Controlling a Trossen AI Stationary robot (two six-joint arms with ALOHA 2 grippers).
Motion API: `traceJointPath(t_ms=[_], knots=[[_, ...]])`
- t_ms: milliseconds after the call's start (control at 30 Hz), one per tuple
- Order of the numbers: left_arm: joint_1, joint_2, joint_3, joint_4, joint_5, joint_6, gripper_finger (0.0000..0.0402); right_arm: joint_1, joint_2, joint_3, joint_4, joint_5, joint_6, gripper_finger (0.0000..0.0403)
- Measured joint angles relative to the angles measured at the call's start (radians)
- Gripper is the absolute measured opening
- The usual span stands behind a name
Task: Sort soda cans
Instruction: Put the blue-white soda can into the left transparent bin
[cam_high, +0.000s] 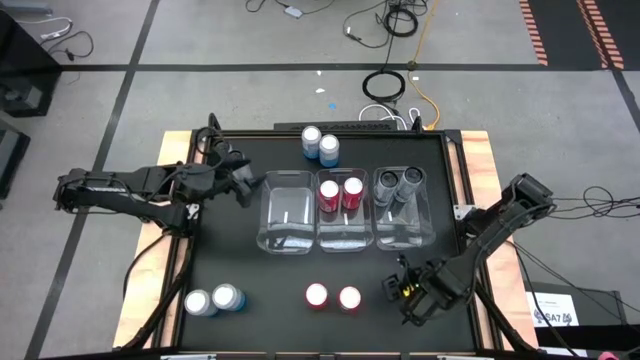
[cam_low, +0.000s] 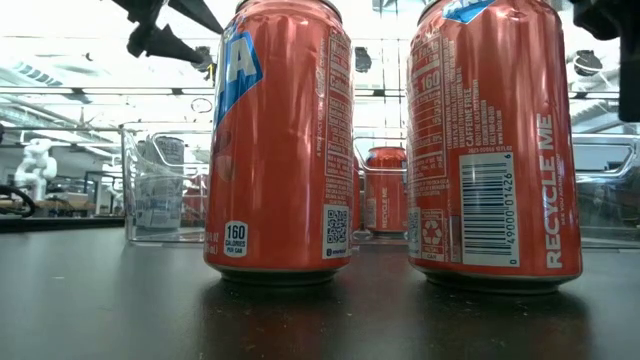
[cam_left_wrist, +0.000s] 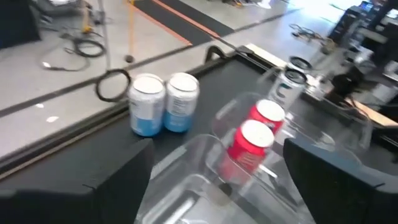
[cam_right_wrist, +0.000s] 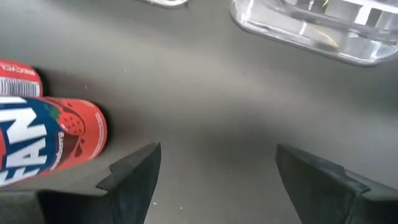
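The right gripper (cam_high: 408, 292) stands wide open and empty, low over the table just beside the two red cans (cam_high: 333, 297) at the near edge. It should slide around the nearer can and close at mid-height, so the neighbour stays upright. The left gripper (cam_high: 243, 186), open and empty, waits beside the left bin (cam_high: 286, 212).
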Motion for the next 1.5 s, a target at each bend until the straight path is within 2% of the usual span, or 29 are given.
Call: traceJointPath(t_ms=[133,200,300,400,533,733,967,1133,1267,1367,1500], knots=[[0.000,0.000,0.000,0.034,0.075,-0.061,0.0349,0.004,0.000,0.000,-0.007,0.004,0.000,0.0310],[0.001,0.000,0.000,0.049,0.080,-0.143,0.0348,0.003,0.000,0.000,-0.009,0.008,0.000,0.0310],[0.031,0.000,0.000,0.090,0.079,-0.127,0.0347,0.003,0.000,0.000,-0.009,0.053,0.006,0.0310],[0.109,0.017,0.009,0.144,0.111,-0.077,0.0347,0.003,0.000,0.000,-0.008,0.094,0.030,0.0310],[0.286,0.105,0.091,0.155,0.275,-0.006,0.0347,0.003,0.000,0.000,-0.003,0.109,0.059,0.0310],[0.568,0.377,0.315,0.119,0.628,0.134,0.0347,-0.001,0.000,0.000,-0.007,0.109,0.105,0.0310],[0.734,0.785,0.705,-0.108,0.820,0.366,0.0347,-0.021,0.000,0.000,-0.033,0.111,0.214,0.0310],[0.768,1.053,1.020,-0.303,0.835,0.508,0.0347,-0.043,0.000,0.000,-0.040,0.111,0.268,0.0310],[0.772,1.212,1.226,-0.475,0.835,0.698,0.0347,-0.068,0.000,0.000,-0.040,0.107,0.269,0.0310],[0.771,1.282,1.323,-0.584,0.835,0.859,0.0347,-0.090,0.000,0.000,-0.040,0.107,0.269,0.0310],[0.768,1.324,1.347,-0.652,0.835,1.053,0.0347,-0.115,0.000,0.000,-0.041,0.107,0.268,0.0310]])
